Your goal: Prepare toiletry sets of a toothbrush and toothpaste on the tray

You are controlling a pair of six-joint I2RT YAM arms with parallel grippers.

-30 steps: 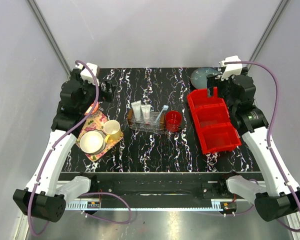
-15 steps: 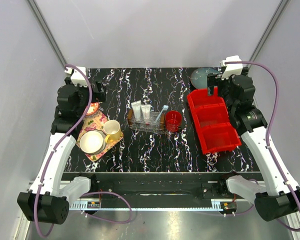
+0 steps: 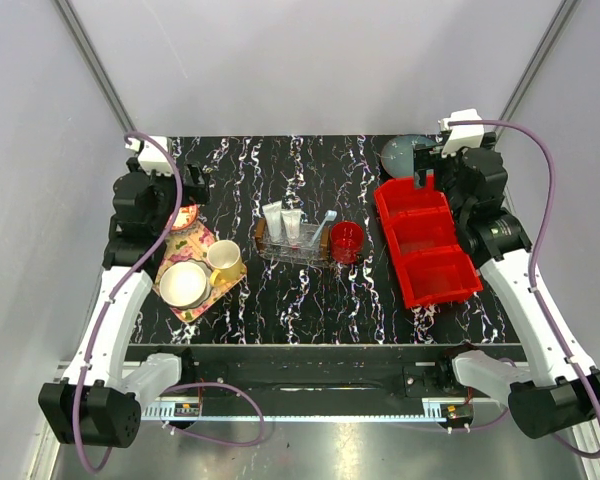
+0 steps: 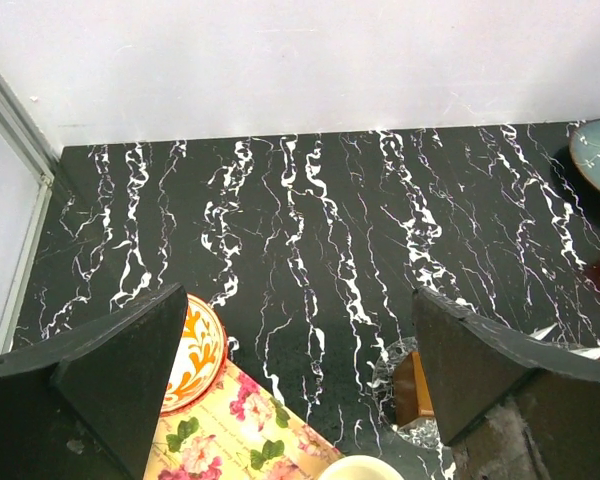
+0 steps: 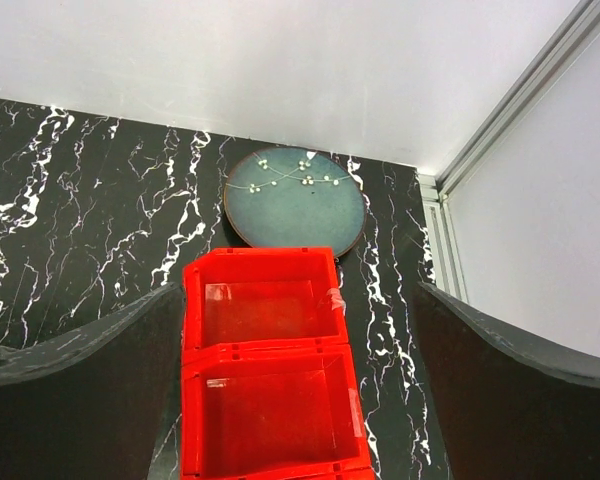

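**A:** Where's the set at?

**B:** It looks put together to me. The clear tray sits mid-table. Both toothpaste tubes stand side by side in its left half. The toothbrush leans at the right end, head up, tipped toward the red cup just beside the tray.

**A:** Is the brush properly inside?

**B:** From overhead I can't be sure whether its foot rests on the tray floor or only against the end handle. It's thin and pale against clear plastic.

**A:** And the arms?

**B:** Both are empty. The left gripper hangs over the far left of the table, by the corner of the flowery tray, jaws spread wide with nothing between them. The right gripper is just as wide, over the far end of the red bin, near the blue-green plate.

**A:** So what's next?

**B:** I'd judge the placing step done. It's one brush for two tubes, though. A second set would need another brush, and I see none on the table or in the bin.
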